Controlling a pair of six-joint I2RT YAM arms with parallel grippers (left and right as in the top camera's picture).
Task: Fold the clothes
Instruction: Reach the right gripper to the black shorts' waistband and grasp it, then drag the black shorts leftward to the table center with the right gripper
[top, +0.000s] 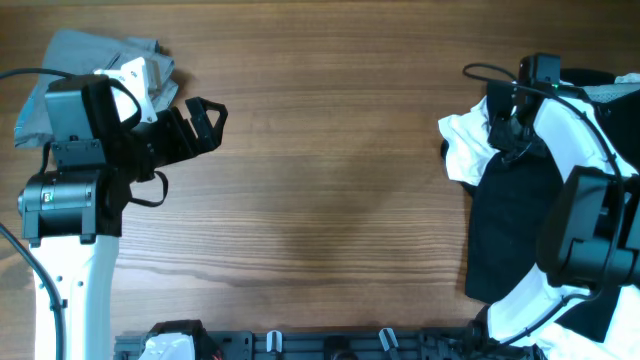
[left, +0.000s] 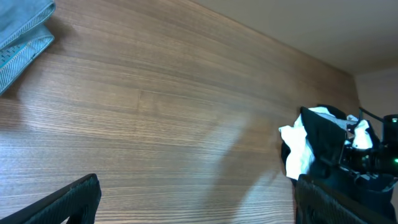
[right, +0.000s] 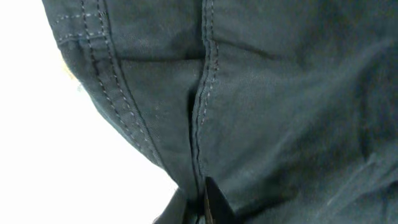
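1. Closest to the right wrist camera, the black shorts (right: 280, 112) fill the frame. The cloth is dark and woven, with a stitched seam running down the middle and double stitching curving along the left. Beyond that edge is blown-out white.
2. At the bottom of that view, two dark fingertips sit against the cloth where the seam bunches. The right gripper (top: 507, 135) is clamped on the fabric.
3. In the left wrist view, the left gripper (left: 196, 186) has its two fingers spread wide at the bottom corners. It holds nothing and hangs above the bare wooden table (left: 155, 106).
4. Farther across the table, the shorts are heaped against the white T-shirt (left: 297, 155).
5. From overhead, the shorts lie on the table's right side, partly under the right arm. They run from the right gripper toward the near edge, and the T-shirt touches their upper left edge.
6. At the far left corner, the grey folded trousers (top: 85, 50) lie just behind the left arm, well apart from the shorts.
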